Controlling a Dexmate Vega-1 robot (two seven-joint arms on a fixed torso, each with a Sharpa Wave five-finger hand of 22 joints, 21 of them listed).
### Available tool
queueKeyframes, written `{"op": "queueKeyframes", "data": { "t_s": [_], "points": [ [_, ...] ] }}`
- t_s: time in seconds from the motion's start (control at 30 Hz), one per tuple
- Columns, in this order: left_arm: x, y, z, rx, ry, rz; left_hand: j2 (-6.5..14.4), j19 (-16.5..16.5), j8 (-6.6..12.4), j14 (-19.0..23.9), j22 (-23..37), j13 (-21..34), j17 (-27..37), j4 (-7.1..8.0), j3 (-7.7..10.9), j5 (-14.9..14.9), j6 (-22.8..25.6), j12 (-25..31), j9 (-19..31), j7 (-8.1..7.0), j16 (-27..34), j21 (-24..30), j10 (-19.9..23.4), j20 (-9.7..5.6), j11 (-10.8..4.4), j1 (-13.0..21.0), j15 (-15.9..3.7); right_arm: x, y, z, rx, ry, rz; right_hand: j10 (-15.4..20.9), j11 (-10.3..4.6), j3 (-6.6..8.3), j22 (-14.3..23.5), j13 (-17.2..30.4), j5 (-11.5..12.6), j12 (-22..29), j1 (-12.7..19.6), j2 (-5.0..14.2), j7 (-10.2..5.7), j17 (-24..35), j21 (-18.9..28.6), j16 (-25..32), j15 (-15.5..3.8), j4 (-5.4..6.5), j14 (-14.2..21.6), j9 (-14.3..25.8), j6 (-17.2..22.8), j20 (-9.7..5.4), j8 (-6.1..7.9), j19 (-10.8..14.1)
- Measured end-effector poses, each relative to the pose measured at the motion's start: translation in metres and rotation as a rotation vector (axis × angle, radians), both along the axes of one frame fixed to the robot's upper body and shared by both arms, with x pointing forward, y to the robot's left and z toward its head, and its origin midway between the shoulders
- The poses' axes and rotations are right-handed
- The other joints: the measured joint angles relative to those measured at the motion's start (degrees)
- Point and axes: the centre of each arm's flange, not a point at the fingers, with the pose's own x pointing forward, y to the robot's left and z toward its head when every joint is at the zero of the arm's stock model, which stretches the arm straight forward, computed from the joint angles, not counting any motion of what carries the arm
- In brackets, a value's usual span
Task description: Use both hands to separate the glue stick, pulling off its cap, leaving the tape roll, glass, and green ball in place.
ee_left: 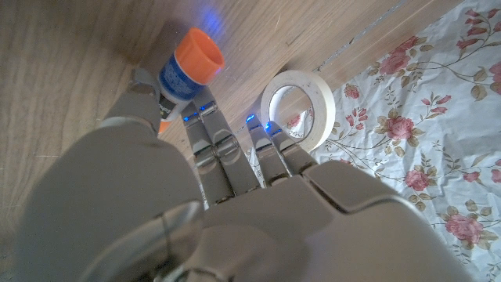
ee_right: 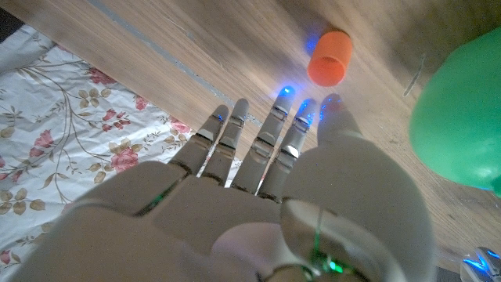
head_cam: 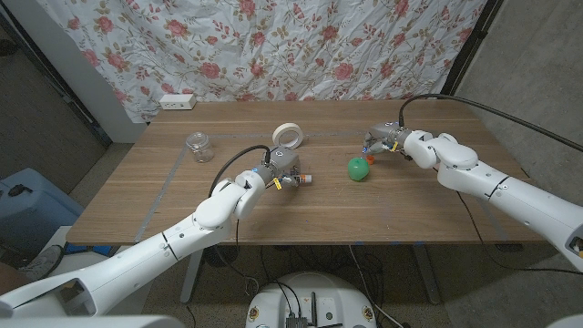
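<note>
My left hand [head_cam: 284,169] grips the glue stick [ee_left: 186,70] near the table's middle; its blue-and-white tube with an orange end sticks out past the fingers [ee_left: 211,133]. One end of the stick [head_cam: 305,179] points toward the green ball [head_cam: 358,169]. A small orange cap [ee_right: 329,59] lies loose on the wood just beyond my right hand's fingertips [ee_right: 282,117]. In the head view the cap [head_cam: 369,160] sits beside the ball. My right hand [head_cam: 387,141] hovers just right of the table's middle with fingers stretched out, holding nothing.
The white tape roll [head_cam: 288,137] stands just behind my left hand and the glass jar [head_cam: 199,146] sits farther left. The green ball [ee_right: 462,117] is close beside my right hand. A floral curtain hangs behind the table [head_cam: 428,214].
</note>
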Motion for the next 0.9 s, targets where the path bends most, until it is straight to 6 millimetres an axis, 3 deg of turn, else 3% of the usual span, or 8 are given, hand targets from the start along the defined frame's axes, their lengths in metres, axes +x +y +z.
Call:
{"op": "queueKeyframes", "data": {
  "t_s": [0.37, 0.7, 0.9],
  "points": [
    [0.0014, 0.0012, -0.0012, 0.011, 0.005, 0.011, -0.01, 0.00, 0.00, -0.32, 0.00, -0.05, 0.00, 0.06, -0.23, 0.00, 0.00, 0.00, 0.00, 0.00, 0.00, 0.00, -0.31, 0.00, -0.31, 0.01, 0.32, 0.0011, -0.0012, -0.0028, 0.013, -0.001, -0.014, -3.51, 0.19, -1.42, 0.00, -0.09, 0.43, -1.21, -2.17, -2.15, -0.07, -0.36, 0.00, -1.35, 0.20, 0.46, 0.20, -0.01, -4.20, 0.66, -2.50, 0.17],
    [0.0038, 0.0005, -0.0011, 0.036, 0.013, 0.031, -0.01, -0.20, 0.00, -0.32, 0.00, -0.16, 0.00, 0.08, -0.86, -0.04, -0.36, 0.00, 0.00, -0.36, 0.00, 0.00, -1.26, 0.20, -0.57, 0.01, 0.32, 0.0006, 0.0001, -0.0020, 0.029, 0.004, -0.018, -8.25, 0.20, -3.29, 0.00, -0.43, 2.06, -1.62, -5.66, -4.45, -0.01, -0.42, 0.00, -3.01, 0.10, 0.76, -2.18, -0.01, -8.77, 1.87, -5.01, -0.23],
    [0.0049, -0.0003, -0.0010, 0.050, 0.019, 0.041, -0.01, -0.19, -0.07, -0.64, 0.00, -0.16, 0.00, 0.06, -1.30, -0.05, -0.79, 0.00, 0.00, -0.78, 0.00, 0.00, -1.86, 0.20, -0.59, 0.02, -0.01, 0.0006, -0.0001, 0.0010, 0.030, 0.007, -0.023, -10.38, 0.31, -4.04, 0.00, -0.70, 2.72, -1.84, -6.87, -5.65, 0.19, -0.63, 0.00, -3.60, -0.01, 1.03, -2.69, -0.14, -10.26, 2.31, -5.81, -0.67]
  ]
}}
